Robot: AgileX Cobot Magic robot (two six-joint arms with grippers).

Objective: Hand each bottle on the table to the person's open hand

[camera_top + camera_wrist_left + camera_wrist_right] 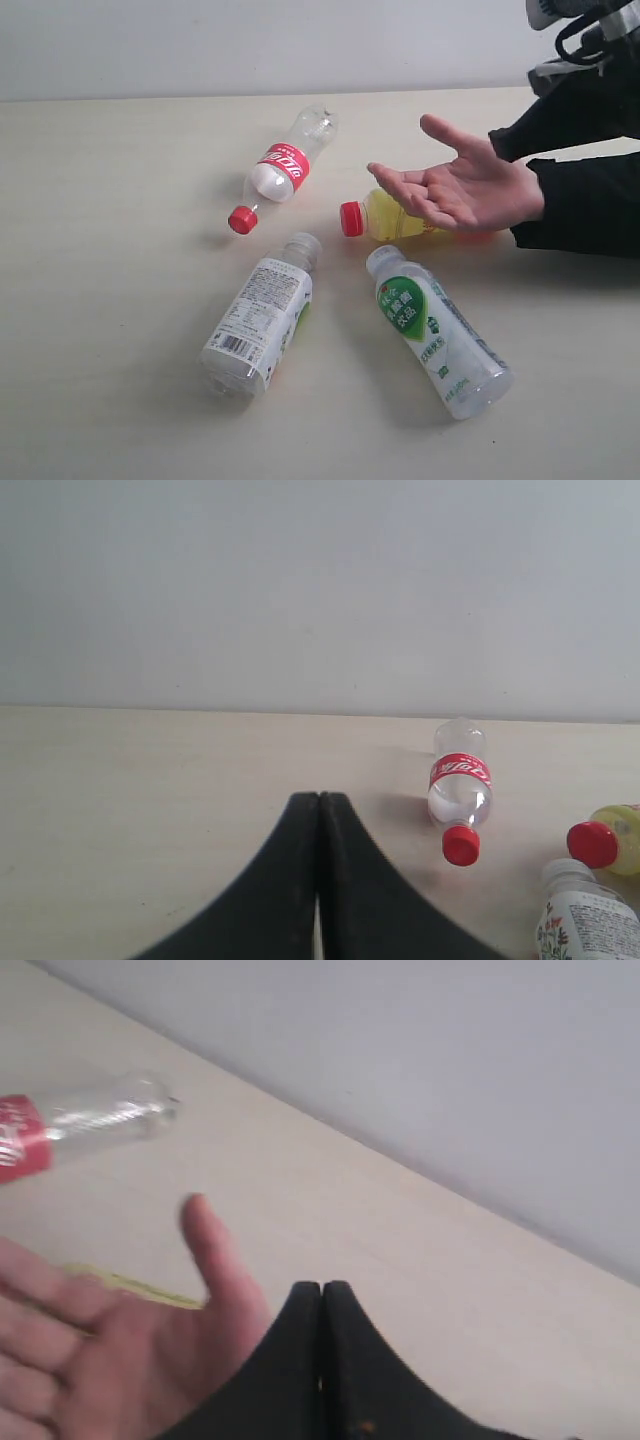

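Four bottles were seen lying on their sides on the table (100,260), all near its middle, and none was held. The red-labelled bottle (283,168) lay farthest back, its red cap pointed toward the near left. Its body was clear, and no liquid could be made out inside it. The yellow bottle (395,218) lay to its right with its red cap turned to the left. Its far end was hidden by the person's hand (455,185), which was held open, palm up, just above it. Whether the yellow was liquid or tinted plastic could not be told.

Nearer the front, the white-labelled bottle with a barcode (260,318) lay with its pale cap pointed away and its base toward the viewer. Beside it on the right, and apart from it, the bottle with the green leaf mark (435,335) lay aslant, cap toward the middle. Both were clear at the ends, with nothing visibly filling them. The caps of all four bottles were in place.

In the left wrist view, the left gripper (318,805) was seen fully closed, its black fingers pressed together with nothing between them, above bare table. The right gripper (321,1295) was likewise closed and empty, positioned just beside the open palm.
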